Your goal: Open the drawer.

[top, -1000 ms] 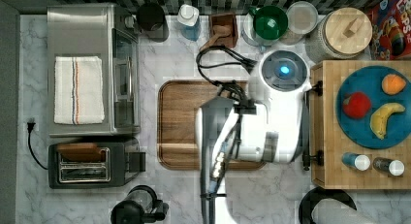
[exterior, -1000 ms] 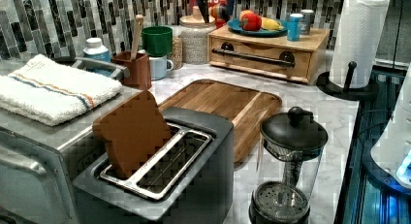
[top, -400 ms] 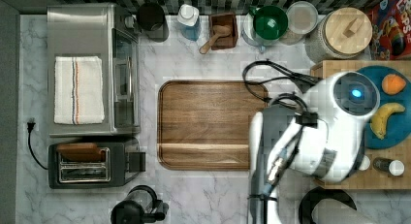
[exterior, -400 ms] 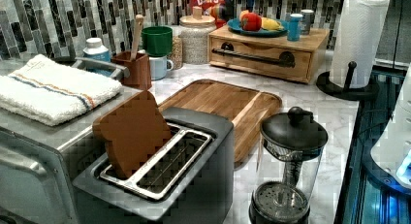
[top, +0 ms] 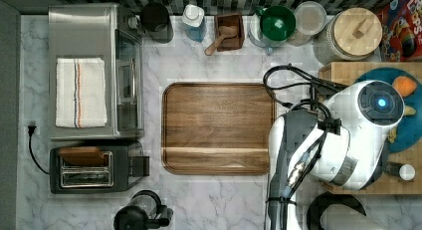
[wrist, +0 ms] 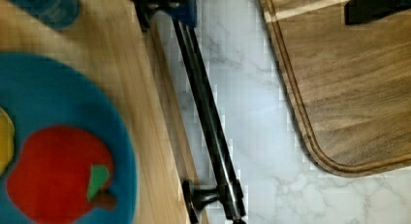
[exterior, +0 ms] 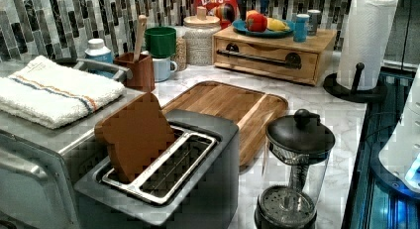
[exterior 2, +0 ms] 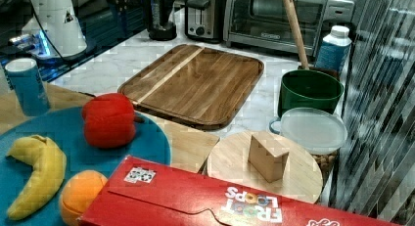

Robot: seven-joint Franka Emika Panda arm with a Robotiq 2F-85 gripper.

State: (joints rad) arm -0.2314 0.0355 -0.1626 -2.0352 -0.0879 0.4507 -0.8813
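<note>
Across the top view from left to right: a steel toaster oven (top: 94,70) with a folded white towel (top: 80,92) on top and a black toaster (top: 94,169) below it, then a dark brown rounded wooden tray (top: 218,128) on the marble counter (top: 219,205), then the white robot arm (top: 343,135) hanging over the top view's right side.

The drawer (exterior: 267,59), the front of a pale-wood box unit, sits under the arm. In the left view it is at the back of the counter, looks shut, and has a long thin black bar handle (exterior: 257,57) across it. A blue plate (exterior: 260,28) of toy fruit rests on the box top.

The wrist view looks down on the handle (wrist: 206,122), which runs between the box edge and the tray. The claw is wide open.

Risks, as a judgement: lowering off line could strike the box top or plate, miss the thin bar, or drag the whole light box instead of sliding the drawer.
</note>
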